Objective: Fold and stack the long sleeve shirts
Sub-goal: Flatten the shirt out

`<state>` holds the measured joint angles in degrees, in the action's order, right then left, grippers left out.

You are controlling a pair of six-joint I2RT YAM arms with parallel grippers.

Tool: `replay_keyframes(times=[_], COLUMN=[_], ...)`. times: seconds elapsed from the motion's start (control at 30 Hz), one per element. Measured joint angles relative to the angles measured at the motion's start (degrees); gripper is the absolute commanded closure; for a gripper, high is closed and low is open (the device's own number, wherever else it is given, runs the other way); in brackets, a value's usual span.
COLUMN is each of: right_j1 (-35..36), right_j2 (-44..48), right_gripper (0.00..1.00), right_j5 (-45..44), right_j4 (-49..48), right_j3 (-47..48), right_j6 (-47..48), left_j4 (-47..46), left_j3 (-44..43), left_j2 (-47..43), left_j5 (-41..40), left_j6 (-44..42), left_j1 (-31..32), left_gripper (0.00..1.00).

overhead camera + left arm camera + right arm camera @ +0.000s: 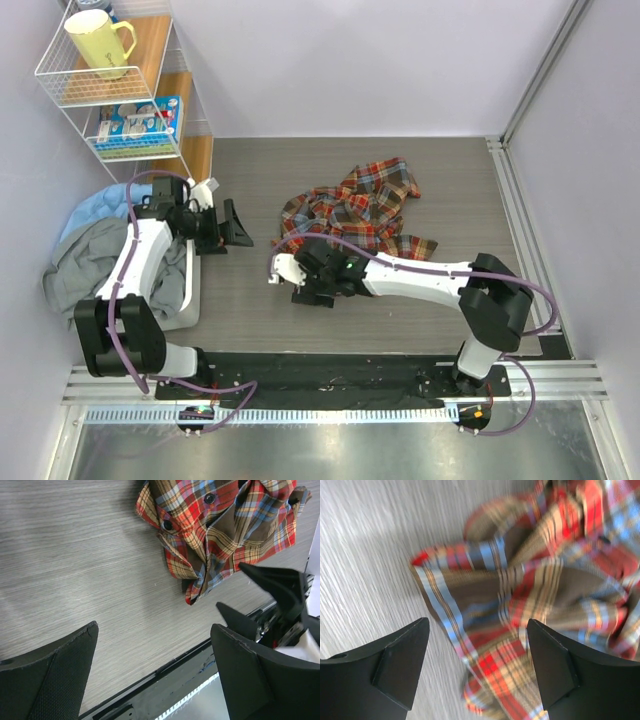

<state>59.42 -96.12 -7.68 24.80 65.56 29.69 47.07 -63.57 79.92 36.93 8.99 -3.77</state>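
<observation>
The plaid shirt [360,205] lies crumpled on the surface [400,310], nothing folded or stacked yet, with the right fingers [395,665] spread above its edge and the left fingers [60,675] spread empty beside it.

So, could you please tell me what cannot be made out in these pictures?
Top view: the crumpled red, brown and yellow plaid flannel shirt hides its own sleeves in folds; the right claw covers its near edge.
Left wrist view: the top edge cuts the shirt off.
Right wrist view: blur; whether the open claw touches cloth is unclear.
</observation>
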Motion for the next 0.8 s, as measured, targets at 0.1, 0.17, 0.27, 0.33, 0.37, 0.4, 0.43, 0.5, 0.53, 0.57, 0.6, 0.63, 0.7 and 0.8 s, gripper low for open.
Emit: replay_keyframes(times=[0.1,0.17,0.27,0.33,0.37,0.4,0.43,0.5,0.53,0.57,0.6,0.63,0.7,0.8], right_j1=[1.90,2.95,3.72,3.80,3.80,3.80,3.80,3.74,3.63,3.41,2.97,2.51,0.76,-5.38], right_j2=[-1.53,-3.30,-5.77,-7.26,-7.69,-7.87,-7.89,-7.85,-7.72,-7.50,-6.95,-6.16,-4.11,-2.49], right_gripper=[0.15,0.17,0.30,0.59,0.71,0.84,0.98,0.99,0.99,0.99,0.99,0.99,0.99,0.99], right_j5=[-0.81,-1.20,-1.36,-1.70,-2.01,-2.27,-2.45,-2.78,-2.89,-2.89,-2.84,-2.45,-1.14,3.28], right_j4=[-2.99,-4.50,-5.38,-5.62,-5.81,-5.86,-5.81,-5.75,-5.70,-5.55,-5.11,-4.22,-1.51,2.69], right_j3=[0.00,0.00,0.00,-0.07,-0.33,-0.61,-0.81,-0.85,-0.83,-0.79,-0.61,-0.09,3.02,14.12], right_j6=[1.68,2.71,3.65,4.74,5.20,5.75,6.05,6.47,6.40,6.34,6.25,6.21,5.11,1.64], left_j4=[-0.22,-0.52,-0.72,-0.87,-1.03,-1.11,-1.16,-1.20,-1.20,-1.22,-1.27,-1.36,-1.55,-2.16], left_j3=[0.70,0.83,0.85,0.87,0.94,0.98,1.03,1.03,1.03,1.03,1.03,1.03,1.03,1.03], left_j2=[0.00,0.00,0.00,0.00,0.00,0.00,0.00,0.00,0.00,0.00,0.00,-0.04,-0.24,-1.55], left_j5=[0.26,0.83,1.33,1.77,1.88,1.92,1.95,1.97,2.03,2.16,2.21,2.25,2.56,2.84], left_j6=[0.35,0.90,1.16,1.31,1.33,1.36,1.36,1.36,1.38,1.38,1.40,1.44,1.53,1.60], left_j1=[-0.76,-1.16,-1.42,-1.60,-1.64,-1.66,-1.66,-1.75,-1.81,-1.92,-2.01,-2.10,-2.21,-2.27], left_gripper=[0.07,0.07,0.07,0.07,0.08,0.09,0.11,0.14,0.14,0.15,0.16,0.17,0.17,0.16])
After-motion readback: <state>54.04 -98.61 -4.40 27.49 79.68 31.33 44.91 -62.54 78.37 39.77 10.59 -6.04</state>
